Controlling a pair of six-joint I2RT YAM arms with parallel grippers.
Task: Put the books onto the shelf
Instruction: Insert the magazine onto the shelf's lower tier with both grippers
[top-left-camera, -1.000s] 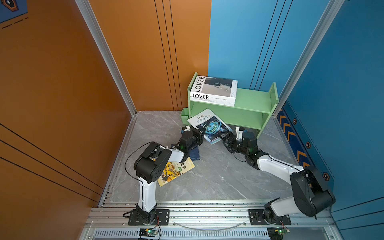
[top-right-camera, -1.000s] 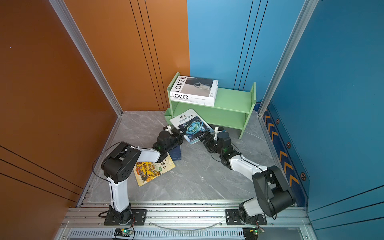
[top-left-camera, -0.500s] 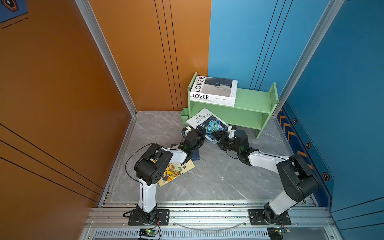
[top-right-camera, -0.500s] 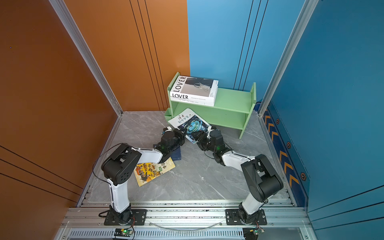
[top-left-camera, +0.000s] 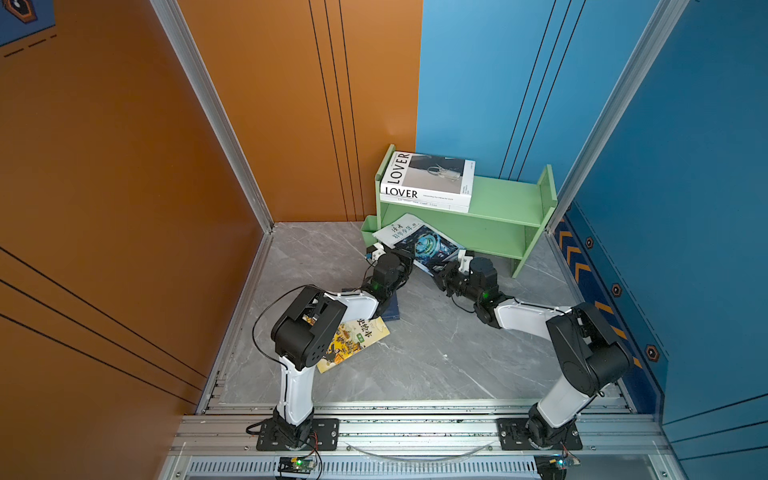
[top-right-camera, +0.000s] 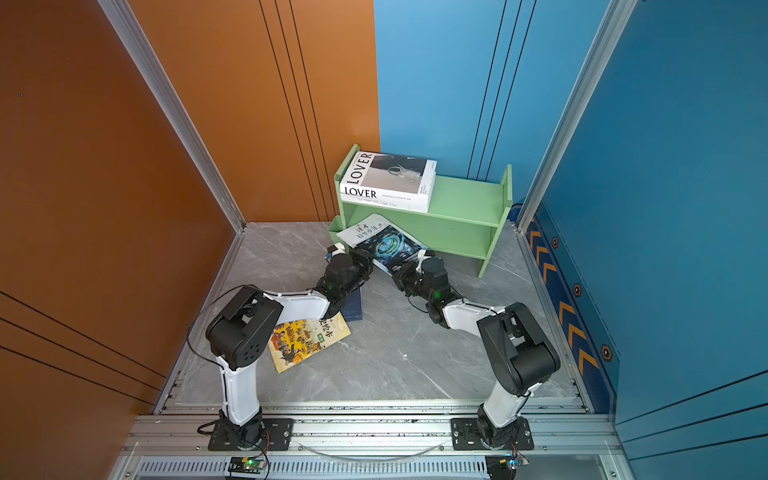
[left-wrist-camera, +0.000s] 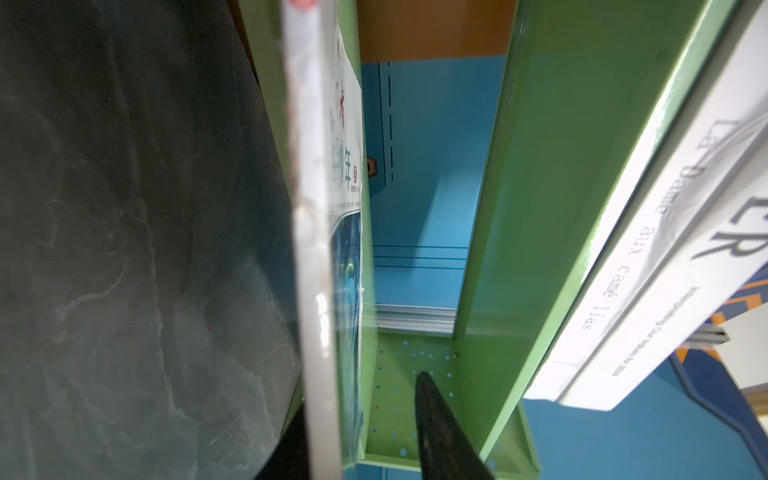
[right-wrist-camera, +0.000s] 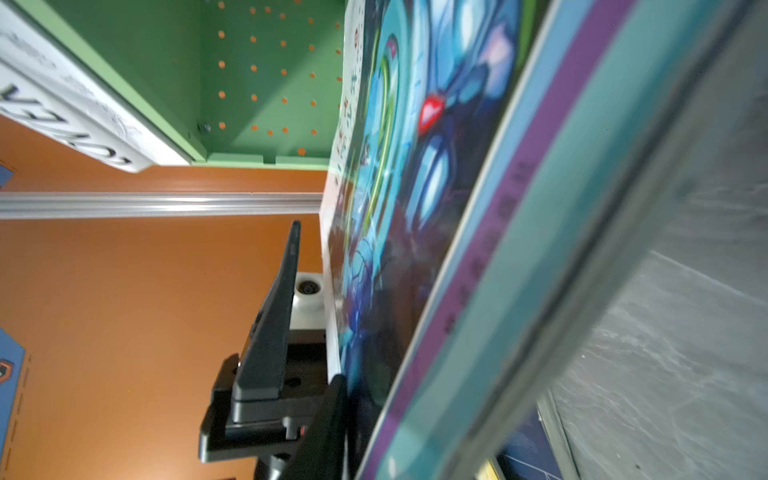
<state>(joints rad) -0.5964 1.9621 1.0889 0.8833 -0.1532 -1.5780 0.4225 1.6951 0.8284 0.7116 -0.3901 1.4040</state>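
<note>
Leaning into the lower tier of the green shelf (top-left-camera: 511, 199): teal sci-fi book (top-left-camera: 428, 245), just above centre in both top views, far edge tucked in the tier, near edge raised off the grey floor (top-left-camera: 415, 365). At its near right edge, right gripper (top-left-camera: 442, 272): the right wrist view shows one finger (right-wrist-camera: 330, 411) flat on the cover, the other hidden under the book; still closing on it. At the near left corner, left gripper (top-left-camera: 407, 259), jaws partly apart: cover-side finger (right-wrist-camera: 270, 316) stands clear of the cover, gap visible, nothing gripped. Top tier, left end: white "LOVER" book (top-left-camera: 428, 178) lying flat on a second white book (top-left-camera: 424, 204). Floor, lower left of the shelf: navy book (top-left-camera: 392, 309) partly under the left arm, yellow illustrated book (top-left-camera: 353, 340) just beside it, towards the bottom of frame. On the shelf's left side, small green cup (top-left-camera: 368, 232).
</note>
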